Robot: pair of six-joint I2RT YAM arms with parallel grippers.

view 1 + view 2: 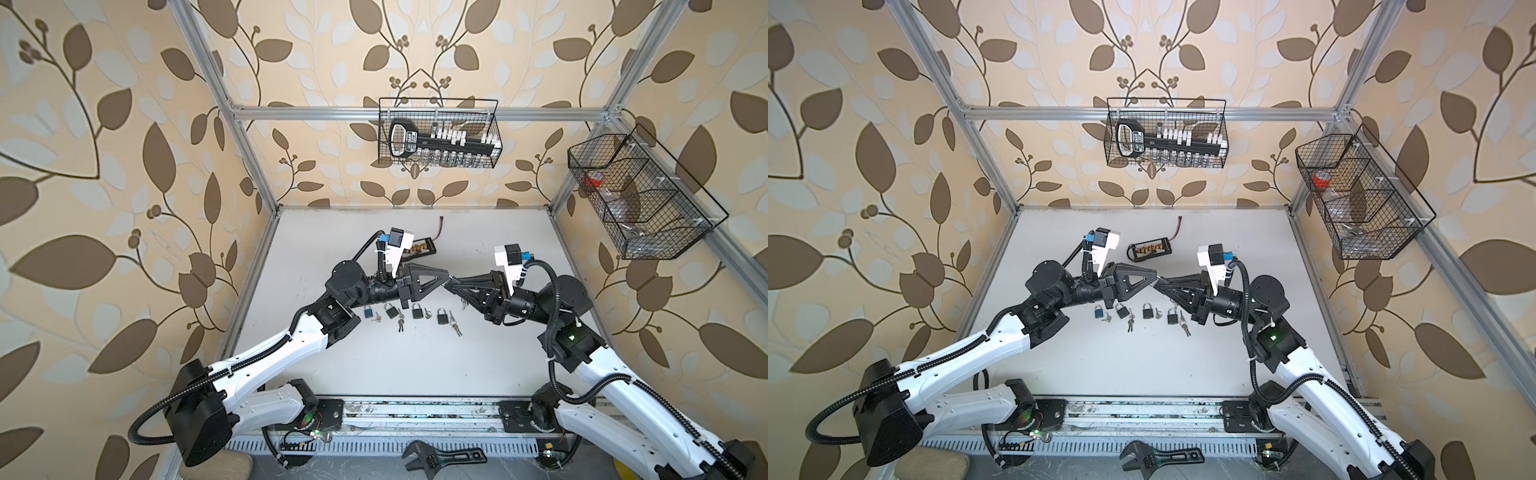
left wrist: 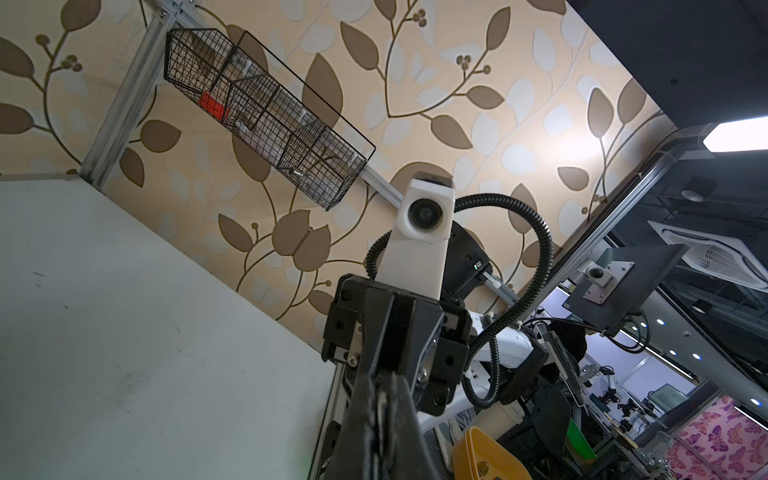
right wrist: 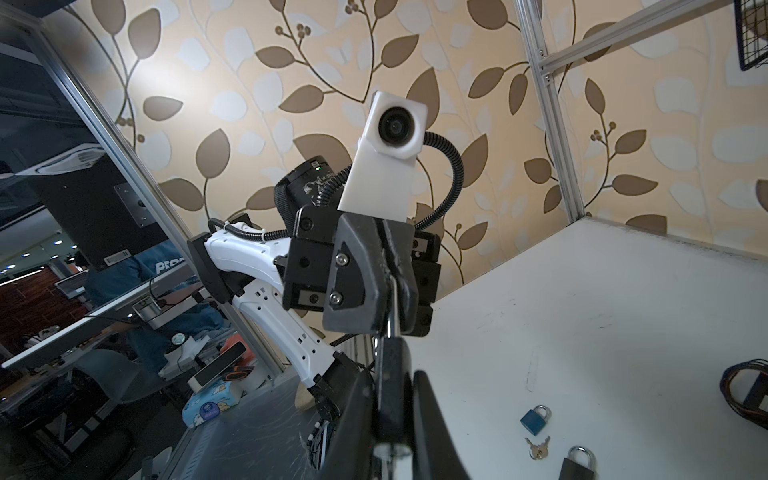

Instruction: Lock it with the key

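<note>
Right wrist view gives you the grip: your right gripper (image 3: 390, 378) is clamped on the black body of a padlock (image 3: 394, 405). Its silver shackle (image 3: 388, 332) runs straight into the pinched-together fingers of your left gripper (image 3: 390, 309).

In both top views your left arm (image 1: 270, 353) and right arm (image 1: 615, 374) reach in from the near side. The forearms slope up and inward, and the wrists are turned so the grippers lie roughly level and meet tip to tip above the table (image 1: 374, 374).

A small bunch of keys (image 1: 463, 302) hangs just under the right gripper; whether one sits in the keyhole you cannot tell. Beneath the meeting point a row of padlocks (image 1: 417, 311) lies on the table with keys beside them, and the blue padlock (image 1: 368, 312) is at its left end.
</note>
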